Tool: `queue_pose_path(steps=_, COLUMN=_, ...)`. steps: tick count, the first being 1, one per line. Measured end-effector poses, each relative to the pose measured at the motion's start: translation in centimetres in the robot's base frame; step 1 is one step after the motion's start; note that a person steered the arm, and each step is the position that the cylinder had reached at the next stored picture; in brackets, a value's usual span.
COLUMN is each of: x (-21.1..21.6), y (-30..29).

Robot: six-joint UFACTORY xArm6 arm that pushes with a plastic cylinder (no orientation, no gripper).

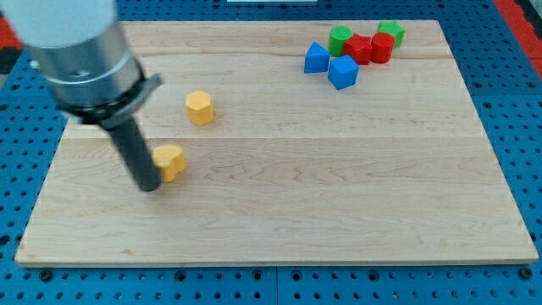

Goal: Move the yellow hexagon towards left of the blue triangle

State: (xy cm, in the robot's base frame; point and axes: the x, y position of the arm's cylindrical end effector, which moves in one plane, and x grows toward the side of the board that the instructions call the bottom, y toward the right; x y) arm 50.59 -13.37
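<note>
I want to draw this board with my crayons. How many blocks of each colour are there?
Yellow: 2, the yellow hexagon and a yellow block touching my tip
Blue: 2
Red: 2
Green: 2
Total: 8

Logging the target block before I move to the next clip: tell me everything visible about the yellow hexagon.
The yellow hexagon is a small, matte yellow block with a flat six-sided top, standing upright on the wooden board in the view's left half. Nothing touches it. My tip is below it and to its left, close against another yellow block whose shape I cannot make out. The blue triangle lies far towards the view's right, in the top cluster.
</note>
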Motion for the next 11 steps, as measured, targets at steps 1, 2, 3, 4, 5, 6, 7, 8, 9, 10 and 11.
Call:
queue_pose_path(steps=1, x=-2.1, y=9.2)
queue_pose_path(steps=2, x=-7.7, y=11.2)
queue_pose_path(steps=3, x=-2.9, y=11.7)
queue_pose_path(steps=4, x=-1.8, y=5.0)
queue_pose_path(steps=5, x=-5.2, y=1.8)
queue_pose_path(steps=6, x=-9.7, y=2.0)
queue_pose_path(steps=7, x=-11.7, y=2.0)
queue_pose_path(steps=8, x=-14.5, y=2.3)
queue_pose_path(steps=9, x=-17.1, y=3.7)
queue_pose_path(steps=10, x=-18.2, y=11.0)
queue_pose_path(steps=11, x=-20.7, y=11.5)
